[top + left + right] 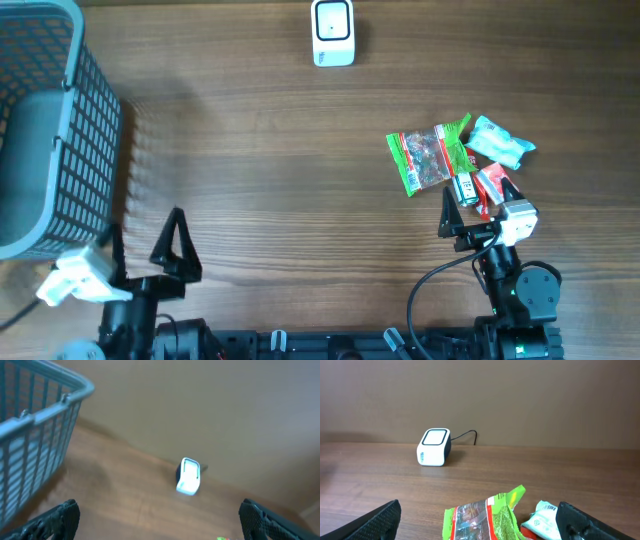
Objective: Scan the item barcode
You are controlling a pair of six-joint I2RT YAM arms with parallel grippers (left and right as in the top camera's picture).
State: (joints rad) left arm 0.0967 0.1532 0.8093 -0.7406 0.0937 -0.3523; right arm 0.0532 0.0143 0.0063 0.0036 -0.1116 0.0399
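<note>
The scanner (332,35) stands at the far edge of the table (300,190), near the middle, its white face turned up. A thin cable (468,435) runs from its back toward the wall.

The items lie in a loose pile on the right side, well apart from the scanner. A green packet (428,157) lies on the pile's left. A teal packet (500,143) lies at the far right. A red packet (490,184) lies nearest the robot, and a small pack (463,188) is wedged between the red and green ones. The packets touch or overlap, and none lies alone.

The right gripper (478,207) sits at the near edge of the pile with its fingers spread wide and nothing between them. The red packet lies just ahead of the gap. One finger (446,212) is just beside the small pack, and I cannot tell whether they touch. In the right wrist view, bare wood stretches from the pile to the scanner.

The left gripper (146,243) hangs high at the near left, fingers also wide apart and empty. A blue-grey mesh basket (70,150) stands just beyond it in the far left corner. In the left wrist view, its rim fills the left side and the scanner shows farther off to the right.
</note>
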